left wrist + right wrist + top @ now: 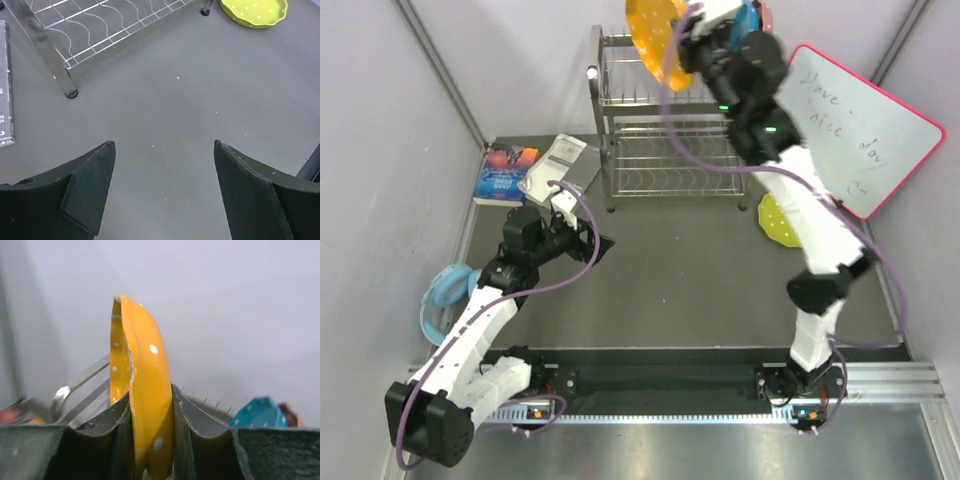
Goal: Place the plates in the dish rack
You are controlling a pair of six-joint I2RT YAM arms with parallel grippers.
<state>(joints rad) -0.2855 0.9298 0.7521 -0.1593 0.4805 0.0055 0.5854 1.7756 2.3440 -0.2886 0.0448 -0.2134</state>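
R gripper (151, 394) is clamping the orange plate (142, 355) upright, edge-on betw. its fingers, w/ the dish rack (650, 130) sitting below & just beyond it. Blue plate (257, 412) & pink plate (288, 414) are showing off to its right. L gripper (164, 150) is hovering wide open over the table (200, 100), holding nothing, w/ the yellow-green plate (255, 12) lying flat well ahead & to its right.

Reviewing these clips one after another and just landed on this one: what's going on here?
The right gripper holds an orange plate on edge, raised by the top of the dish rack. A blue plate and a pink plate show just beyond it, apparently up on the rack. A yellow-green plate lies on the table beside the rack. The left gripper hangs open and empty low over the table.
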